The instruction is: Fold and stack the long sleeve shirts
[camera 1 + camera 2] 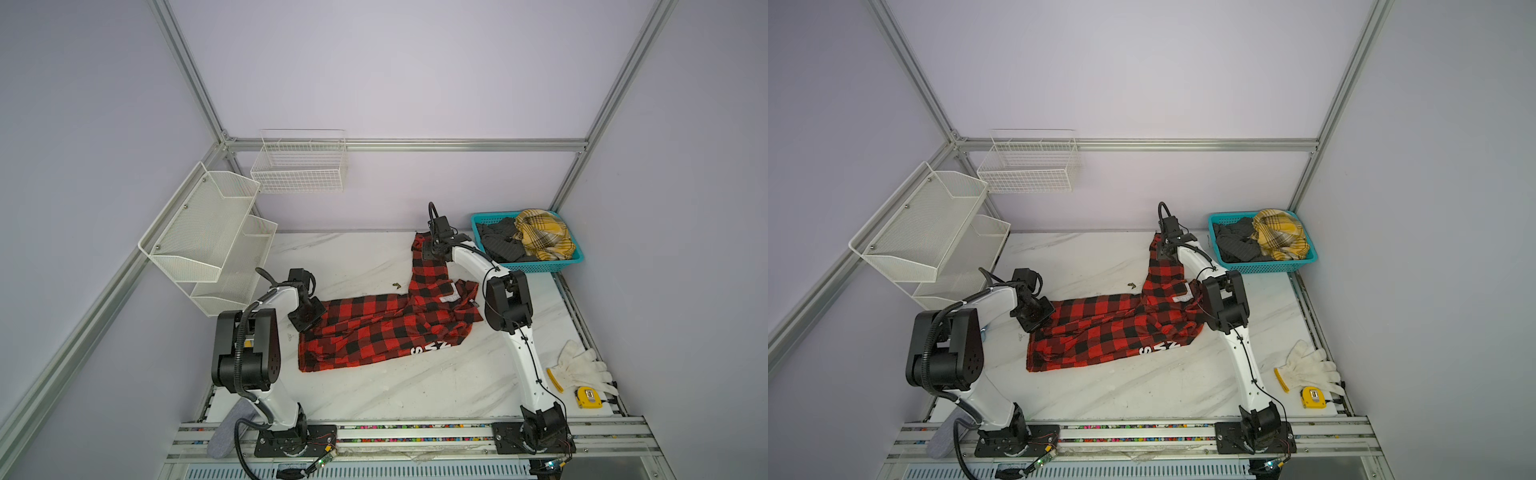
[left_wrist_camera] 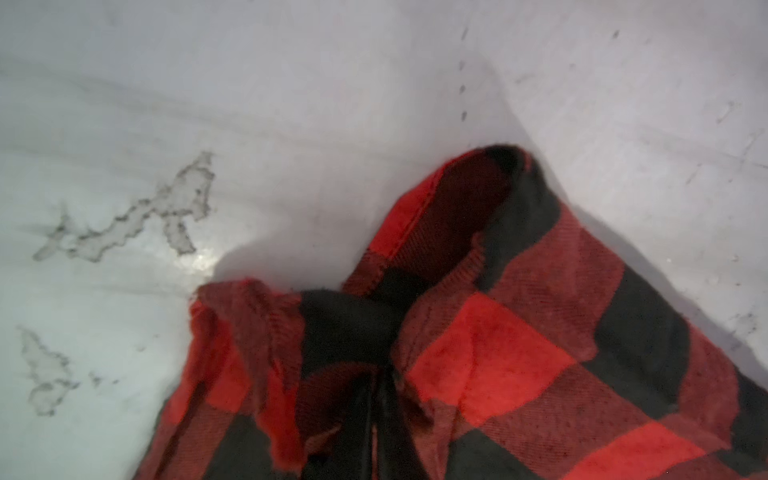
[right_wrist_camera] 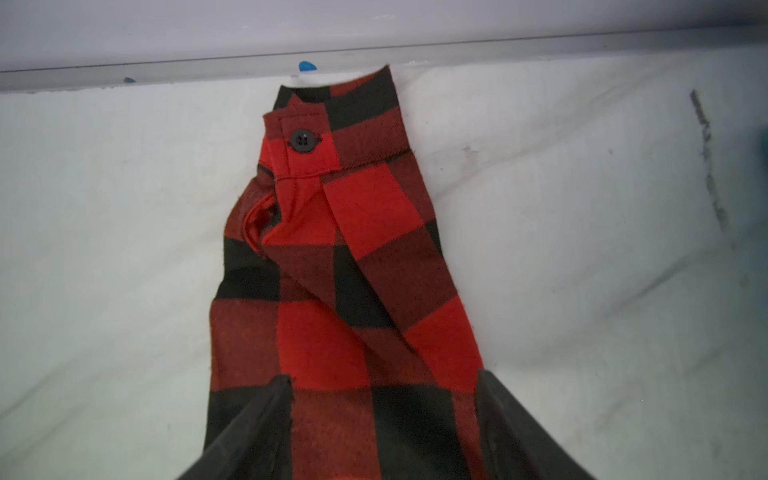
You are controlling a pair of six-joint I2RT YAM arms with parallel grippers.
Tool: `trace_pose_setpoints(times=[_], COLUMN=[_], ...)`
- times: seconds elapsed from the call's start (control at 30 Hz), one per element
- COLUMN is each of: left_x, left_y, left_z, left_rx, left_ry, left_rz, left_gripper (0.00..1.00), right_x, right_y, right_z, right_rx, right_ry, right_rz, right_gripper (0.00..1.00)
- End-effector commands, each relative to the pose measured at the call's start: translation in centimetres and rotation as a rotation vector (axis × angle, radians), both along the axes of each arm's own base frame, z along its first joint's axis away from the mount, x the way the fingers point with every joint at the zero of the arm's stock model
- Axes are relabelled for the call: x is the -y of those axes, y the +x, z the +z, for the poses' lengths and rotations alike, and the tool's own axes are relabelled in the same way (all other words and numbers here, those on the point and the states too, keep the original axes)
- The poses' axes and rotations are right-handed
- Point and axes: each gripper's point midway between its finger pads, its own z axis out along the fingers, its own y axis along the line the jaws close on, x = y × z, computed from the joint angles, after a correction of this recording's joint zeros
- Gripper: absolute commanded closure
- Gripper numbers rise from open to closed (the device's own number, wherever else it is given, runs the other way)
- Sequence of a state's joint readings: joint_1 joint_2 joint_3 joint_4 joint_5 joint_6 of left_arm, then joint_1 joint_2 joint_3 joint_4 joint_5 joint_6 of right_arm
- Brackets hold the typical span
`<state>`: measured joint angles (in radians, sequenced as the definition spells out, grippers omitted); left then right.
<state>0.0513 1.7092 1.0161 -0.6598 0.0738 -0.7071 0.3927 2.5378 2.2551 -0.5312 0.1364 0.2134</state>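
In both top views the red-and-black shirt (image 1: 386, 328) (image 1: 1113, 328) lies on the white table (image 1: 415, 386). Its body runs lengthwise from the left gripper (image 1: 307, 318) towards the right arm. One sleeve (image 1: 428, 278) turns off from the body and points to the back wall, where it ends at the right gripper (image 1: 430, 253). The white letters (image 1: 430, 348) sit on the near edge of the body. Beyond the right gripper, on its outer side, a teal basket (image 1: 540, 266) holds the mustard plaid garment (image 1: 542, 235) and the dark grey garment (image 1: 496, 241).

In the left wrist view the left gripper (image 2: 376, 386) is closed and pinches a bunched edge of the shirt (image 2: 498, 353). The cloth spreads away from the fingertips over the table.

In the right wrist view the right gripper (image 3: 382, 382) stands wide apart, with one finger (image 3: 257, 428) on each side of the sleeve (image 3: 353, 249). The sleeve lies flat and runs straight ahead from the gripper, and its buttoned cuff (image 3: 332, 120) points to the wall.
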Motion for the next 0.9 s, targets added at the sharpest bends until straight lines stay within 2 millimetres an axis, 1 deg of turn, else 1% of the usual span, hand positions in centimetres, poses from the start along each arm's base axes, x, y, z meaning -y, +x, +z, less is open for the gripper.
trace_pose_setpoints(times=[0.0,0.07,0.13,0.17,0.23,0.3,0.37,0.47,0.57,0.67,0.7,0.73,0.77,0.8,0.87], left_x=[0.3,0.3,0.2,0.2,0.2,0.3,0.3,0.5,1.0,1.5,1.6,1.7,1.8,1.9,1.9], left_y=[0.3,-0.1,-0.4,-0.5,-0.5,-0.4,-0.3,-0.2,-0.1,0.0,0.1,0.1,0.2,0.3,0.4], left_z=[-0.2,-0.7,-1.1,-1.3,-1.6,-1.7,-1.8,-1.7,-1.5,-0.7,0.0,0.7,1.6,2.7,4.7], left_rx=[-0.002,-0.018,-0.033,-0.039,-0.046,-0.050,-0.051,-0.048,-0.044,-0.019,-0.002,0.015,0.039,0.063,0.112], left_ry=[0.028,0.037,0.042,0.043,0.045,0.049,0.051,0.053,0.044,0.031,0.027,0.026,0.028,0.030,0.029], left_rz=[-0.049,-0.055,-0.060,-0.061,-0.064,-0.067,-0.068,-0.071,-0.073,-0.068,-0.063,-0.058,-0.053,-0.047,-0.038], left_gripper=[0.95,0.96,0.98,0.98,1.00,1.00,1.00,1.00,1.00,1.00,0.95,0.88,0.79,0.70,0.60], right_x=[1.3,1.4,1.3,1.2,1.1,0.9,0.6,0.0,-1.0,-2.5,-3.2,-3.8,-4.4,-4.9,-6.3], right_y=[0.6,0.6,0.5,0.4,0.2,0.1,0.1,0.2,0.0,-1.6,-2.5,-3.4,-4.6,-5.9,-8.7], right_z=[-1.7,-3.2,-4.4,-4.8,-5.4,-5.5,-5.1,-3.0,1.2,5.7,7.2,8.4,9.6,10.5,11.6], right_rx=[-0.024,-0.051,-0.069,-0.075,-0.088,-0.090,-0.086,-0.051,0.022,0.100,0.126,0.145,0.165,0.179,0.195], right_ry=[-0.098,-0.119,-0.123,-0.123,-0.118,-0.110,-0.096,-0.064,-0.034,-0.023,-0.014,-0.010,-0.006,-0.005,0.002], right_rz=[0.000,-0.002,0.010,0.016,0.024,0.037,0.044,0.059,0.072,0.097,0.110,0.122,0.129,0.136,0.154], right_gripper=[0.29,0.30,0.35,0.40,0.54,0.71,0.83,0.99,1.00,1.00,1.00,1.00,1.00,1.00,1.00])
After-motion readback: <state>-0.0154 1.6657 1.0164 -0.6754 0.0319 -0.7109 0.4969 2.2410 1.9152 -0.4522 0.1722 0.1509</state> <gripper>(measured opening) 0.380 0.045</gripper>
